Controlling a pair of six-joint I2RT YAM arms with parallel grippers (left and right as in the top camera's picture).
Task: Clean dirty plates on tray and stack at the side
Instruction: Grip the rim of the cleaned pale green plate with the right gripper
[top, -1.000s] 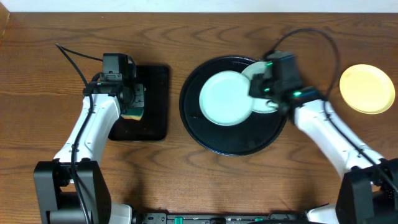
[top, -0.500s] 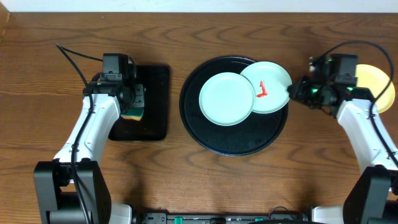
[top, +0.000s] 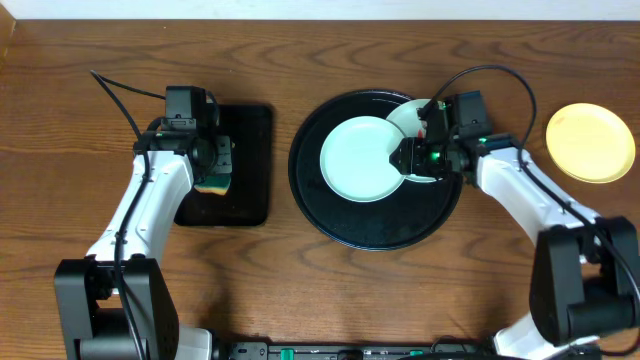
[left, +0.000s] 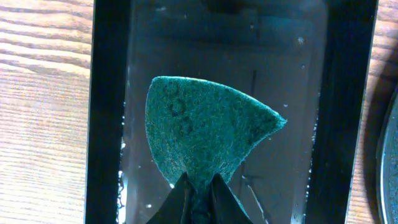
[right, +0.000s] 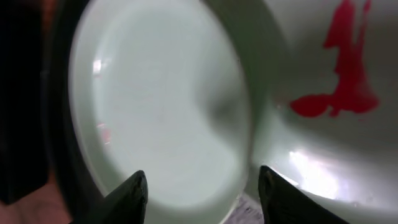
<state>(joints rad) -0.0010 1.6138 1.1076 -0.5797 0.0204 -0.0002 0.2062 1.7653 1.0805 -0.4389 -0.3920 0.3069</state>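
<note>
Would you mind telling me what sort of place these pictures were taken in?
Probably a robotics lab bench set up as a dishwashing station: robot arms reach over a wooden table, with plates on a round black tray and a green sponge above a rectangular black tray.

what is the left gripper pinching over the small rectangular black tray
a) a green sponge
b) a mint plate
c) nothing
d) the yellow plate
a: the left gripper is shut on a green sponge, held above the rectangular black tray.
</note>
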